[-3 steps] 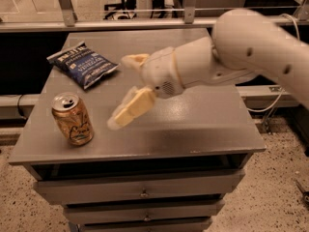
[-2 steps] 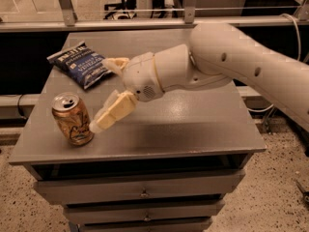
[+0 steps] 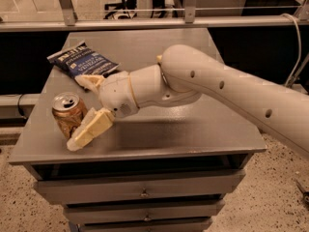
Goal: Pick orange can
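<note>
Orange can [image 3: 69, 114] stood upright near the front-left corner of the grey table [image 3: 193, 129]. The gripper [image 3: 78, 111] sat low at it, fingers [image 3: 94, 127] apart and straddling the can, one behind and one in front. The front one looked to be touching the can or nearly so; no clamp yet. Risks: the front finger could nudge the can, tipping it or pushing it off the near left edge, and an off-centre close could let the round wall slip out. Counts: one can, one blue chip bag [image 3: 82, 62], one gripper, two fingers.
</note>
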Controlling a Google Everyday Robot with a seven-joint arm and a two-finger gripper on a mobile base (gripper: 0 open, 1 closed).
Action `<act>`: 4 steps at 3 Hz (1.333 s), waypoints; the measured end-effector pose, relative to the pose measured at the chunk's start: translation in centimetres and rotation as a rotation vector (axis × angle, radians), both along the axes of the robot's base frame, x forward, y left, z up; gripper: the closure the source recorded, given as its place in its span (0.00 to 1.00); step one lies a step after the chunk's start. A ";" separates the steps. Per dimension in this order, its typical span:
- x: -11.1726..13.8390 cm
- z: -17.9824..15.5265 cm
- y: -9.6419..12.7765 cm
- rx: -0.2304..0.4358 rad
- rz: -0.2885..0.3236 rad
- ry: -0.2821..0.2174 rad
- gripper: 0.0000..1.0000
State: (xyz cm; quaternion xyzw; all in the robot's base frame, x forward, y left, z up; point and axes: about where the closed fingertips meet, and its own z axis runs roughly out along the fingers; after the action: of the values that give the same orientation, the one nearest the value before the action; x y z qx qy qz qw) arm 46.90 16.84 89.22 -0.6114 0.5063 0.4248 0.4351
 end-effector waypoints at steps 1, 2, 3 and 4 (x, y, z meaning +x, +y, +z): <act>-0.3 -1.1 0.4 0.008 0.005 0.009 0.23; -0.6 -1.8 0.6 0.017 0.004 0.021 0.47; -0.3 -1.8 0.5 0.029 -0.004 0.022 0.70; 1.1 0.1 -0.7 0.070 -0.033 -0.014 0.95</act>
State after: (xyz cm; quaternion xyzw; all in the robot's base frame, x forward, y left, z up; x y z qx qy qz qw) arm 48.04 16.12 89.36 -0.5902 0.4981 0.4309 0.4668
